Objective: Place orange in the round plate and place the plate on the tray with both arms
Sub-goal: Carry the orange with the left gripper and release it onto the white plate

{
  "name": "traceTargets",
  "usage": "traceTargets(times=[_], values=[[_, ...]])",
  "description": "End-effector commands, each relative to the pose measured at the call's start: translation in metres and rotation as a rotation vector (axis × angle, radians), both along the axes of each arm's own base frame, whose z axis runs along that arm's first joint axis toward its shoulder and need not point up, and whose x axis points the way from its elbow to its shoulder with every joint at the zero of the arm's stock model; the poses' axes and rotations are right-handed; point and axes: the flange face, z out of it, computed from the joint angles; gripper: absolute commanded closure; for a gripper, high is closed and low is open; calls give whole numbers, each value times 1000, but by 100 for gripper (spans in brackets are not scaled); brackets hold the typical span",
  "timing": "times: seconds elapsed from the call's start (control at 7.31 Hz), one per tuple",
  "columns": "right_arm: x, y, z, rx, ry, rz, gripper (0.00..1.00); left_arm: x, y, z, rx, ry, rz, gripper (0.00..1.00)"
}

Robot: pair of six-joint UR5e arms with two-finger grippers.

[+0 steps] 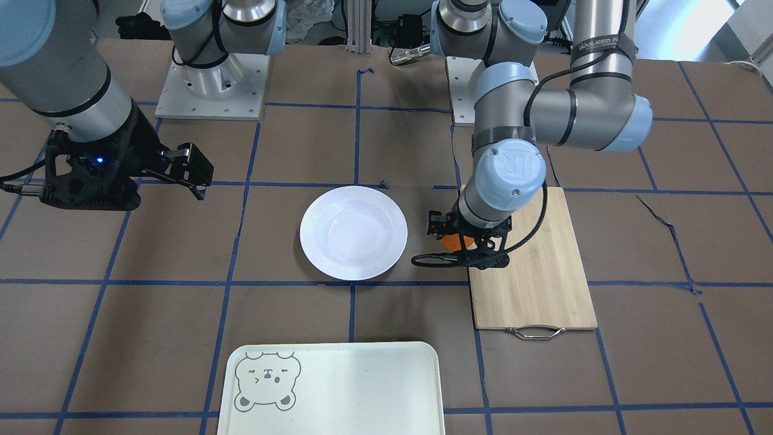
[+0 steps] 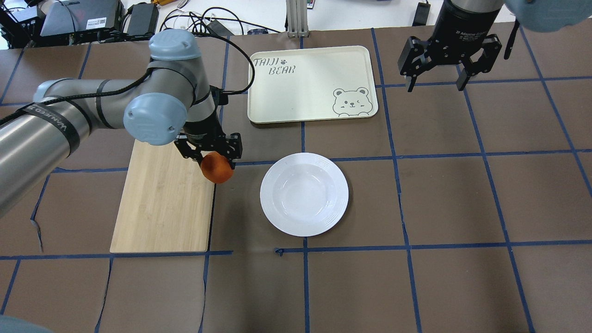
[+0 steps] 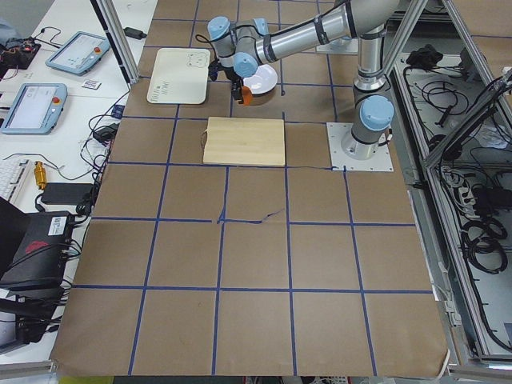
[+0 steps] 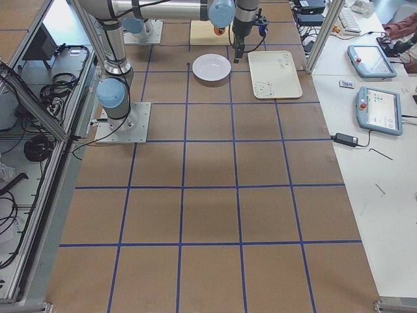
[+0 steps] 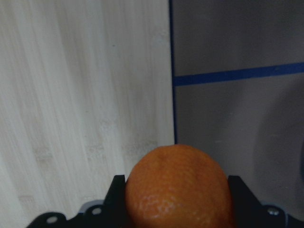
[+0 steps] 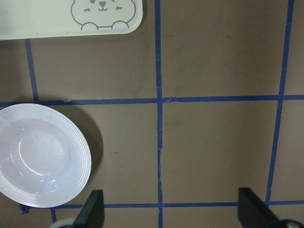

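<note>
My left gripper [image 2: 213, 159] is shut on the orange [image 2: 216, 168], holding it in the air over the right edge of the bamboo board [image 2: 166, 199]. In the left wrist view the orange [image 5: 178, 190] fills the gap between the two black fingers. The white round plate [image 2: 304, 194] sits bare on the table a short way to the right of the orange. The cream tray [image 2: 312, 83] with its bear drawing lies beyond the plate. My right gripper [image 2: 435, 83] hangs open above the table, right of the tray, holding nothing.
The bamboo cutting board [image 1: 531, 260] with a metal handle [image 1: 534, 332] lies under the left arm. Blue tape lines cross the brown table. Cables and devices sit along the far table edge [image 2: 138, 18]. The arm bases [image 1: 211, 84] stand at the robot side.
</note>
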Motion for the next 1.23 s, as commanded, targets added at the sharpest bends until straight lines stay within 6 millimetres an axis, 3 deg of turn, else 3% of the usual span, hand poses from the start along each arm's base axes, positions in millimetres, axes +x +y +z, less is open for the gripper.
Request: traceTargets(times=[0.0, 0.14, 0.41, 0.55, 0.68, 0.82, 1.09], values=[[-1, 0, 0, 2, 1, 0, 0, -107, 40, -13, -66, -50, 141, 92], [-1, 0, 0, 2, 1, -5, 0, -135, 49, -27, -75, -13, 195, 91], [-2, -1, -1, 3, 1, 1, 0, -154, 50, -53, -36, 28, 211, 90], [-2, -1, -1, 3, 1, 1, 0, -154, 51, -66, -28, 15, 193, 50], [-2, -1, -1, 3, 1, 1, 0, -154, 50, -69, -25, 13, 188, 1], [-2, -1, -2, 5, 1, -2, 0, -154, 48, -62, -39, 23, 181, 0], [-2, -2, -3, 6, 3, -8, 0, -140, 42, -17, -84, 59, 154, 0]])
